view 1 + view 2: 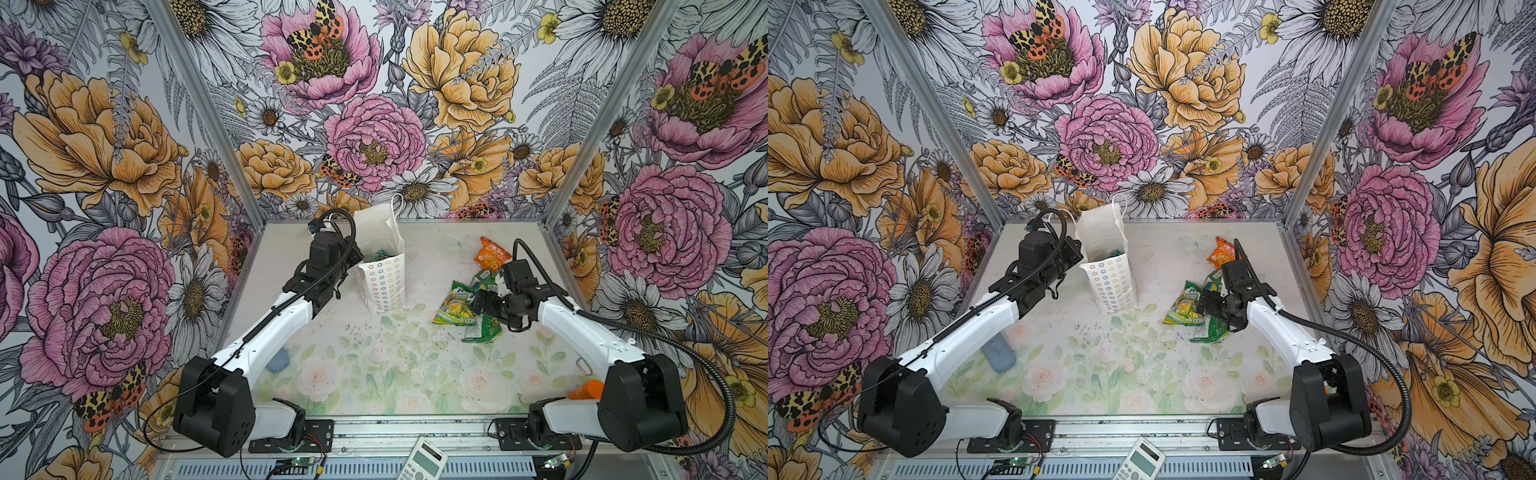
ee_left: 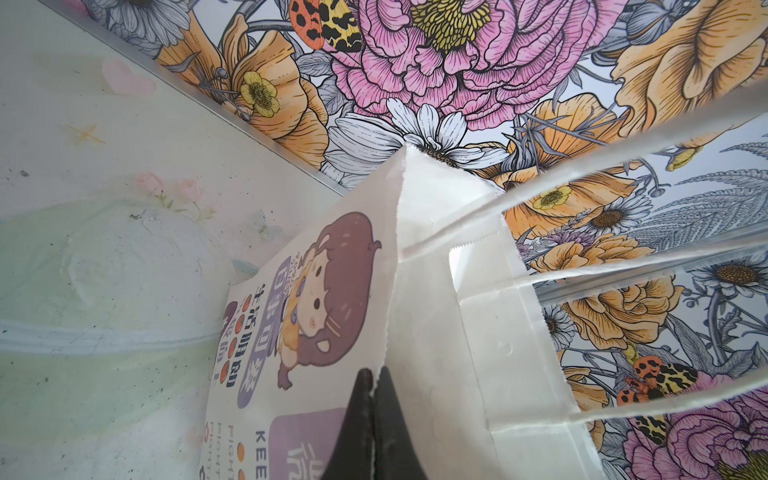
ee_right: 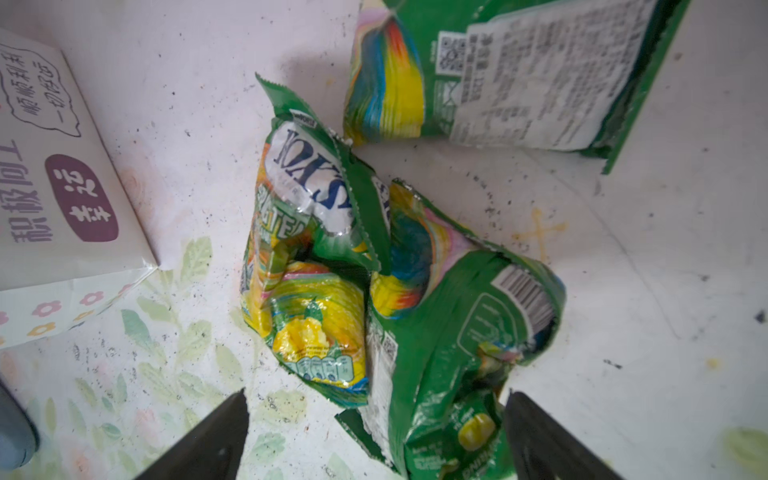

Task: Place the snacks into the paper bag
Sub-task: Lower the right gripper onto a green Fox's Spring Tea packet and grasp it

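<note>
In a top view your paper bag (image 1: 380, 286) stands at the back, with snacks (image 1: 455, 309) piled to its right. Left wrist: your left gripper (image 2: 374, 384) pinches the bag's edge, near the letters "KEE". Right wrist: your right gripper (image 3: 376, 395) is wide open, with a green packet (image 3: 440, 332) between its tips

Left gripper (image 2: 374, 380) clamped shut on upper edge of paper bag (image 2: 440, 340), reaching in from bag's left. Right gripper (image 3: 377, 395) spread wide, gripping nothing, low, right of bag.
</note>
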`<move>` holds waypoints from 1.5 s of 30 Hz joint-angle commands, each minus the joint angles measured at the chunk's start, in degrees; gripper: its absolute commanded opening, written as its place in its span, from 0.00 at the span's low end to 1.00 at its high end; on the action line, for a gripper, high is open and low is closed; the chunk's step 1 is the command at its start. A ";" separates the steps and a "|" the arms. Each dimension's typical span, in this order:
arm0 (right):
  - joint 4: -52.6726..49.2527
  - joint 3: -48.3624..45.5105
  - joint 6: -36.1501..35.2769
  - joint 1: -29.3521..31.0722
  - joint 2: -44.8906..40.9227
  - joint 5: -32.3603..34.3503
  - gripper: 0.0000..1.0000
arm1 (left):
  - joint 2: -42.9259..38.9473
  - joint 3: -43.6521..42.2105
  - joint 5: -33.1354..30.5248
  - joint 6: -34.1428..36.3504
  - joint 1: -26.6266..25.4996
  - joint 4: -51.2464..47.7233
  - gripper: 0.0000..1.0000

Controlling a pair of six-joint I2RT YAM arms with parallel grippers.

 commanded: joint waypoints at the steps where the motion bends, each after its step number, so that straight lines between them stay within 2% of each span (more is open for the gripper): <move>1: -0.98 -1.99 1.91 -0.01 -0.10 5.07 0.99 | 0.46 0.94 0.35 0.53 -0.20 -0.22 0.00; 9: -0.14 -2.25 1.07 -0.75 4.32 8.93 1.00 | 0.99 0.83 0.67 0.40 -0.19 0.14 0.00; 18: 6.10 -1.81 0.26 -0.88 12.01 6.35 0.99 | 1.08 0.70 0.76 0.31 -0.19 0.42 0.00; 25: 9.45 -0.85 -0.50 -0.85 15.79 4.21 0.94 | 0.33 0.63 0.08 0.45 -0.26 -0.08 0.00; 34: 10.16 -2.74 -1.64 -0.62 15.40 3.72 0.77 | 0.20 0.70 0.02 0.41 -0.11 -0.17 0.00; 45: 9.34 -4.03 -3.65 -0.66 9.33 3.76 0.42 | 0.81 0.81 0.41 0.40 -0.19 0.20 0.00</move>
